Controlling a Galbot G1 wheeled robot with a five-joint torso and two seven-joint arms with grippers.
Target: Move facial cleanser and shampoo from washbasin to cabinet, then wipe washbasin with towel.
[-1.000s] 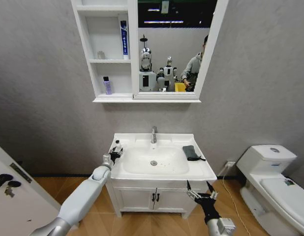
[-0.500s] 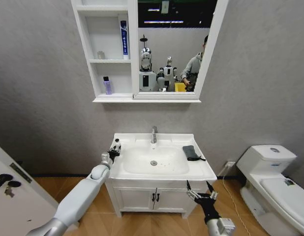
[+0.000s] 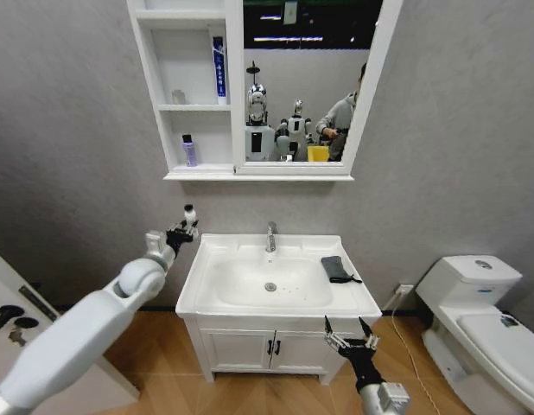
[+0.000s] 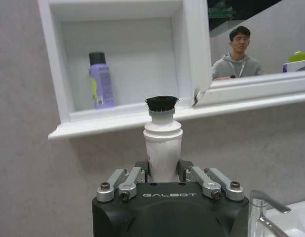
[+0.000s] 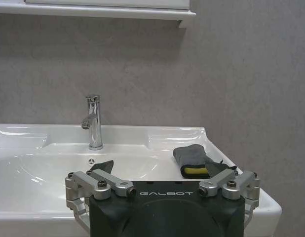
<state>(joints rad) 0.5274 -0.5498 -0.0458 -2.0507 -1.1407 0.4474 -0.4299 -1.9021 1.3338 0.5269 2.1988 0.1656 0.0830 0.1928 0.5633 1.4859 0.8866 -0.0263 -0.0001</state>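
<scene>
In the head view I see my left gripper (image 3: 182,230) in the left middle of the frame, lifted above the left corner of the washbasin (image 3: 362,303) and below the cabinet (image 3: 234,86). Its fingers are clenched on a small white bottle (image 3: 189,213) with a dark cap. In the left wrist view this bottle (image 4: 163,143) stands upright between the fingers (image 4: 124,181), in the centre of the frame, and its cap overlaps the bottom ledge of the cabinet (image 4: 118,122).

On the lower shelf of the cabinet, in the upper left part of the head view, there is a purple bottle (image 3: 188,151) with a black cap. On the shelf above it a tall blue and white tube (image 3: 218,69) stands against the right wall of the compartment.

My right gripper (image 3: 346,337) is at the bottom of the head view, right of centre, in front of the washbasin edge. Its fingers are spread apart and they hold nothing.

The towel (image 3: 336,268) lies on the right side of the washbasin rim, to the right of the tap (image 3: 270,237). In the right wrist view the towel (image 5: 194,159) is folded, dark grey, with something yellow showing in it.
</scene>
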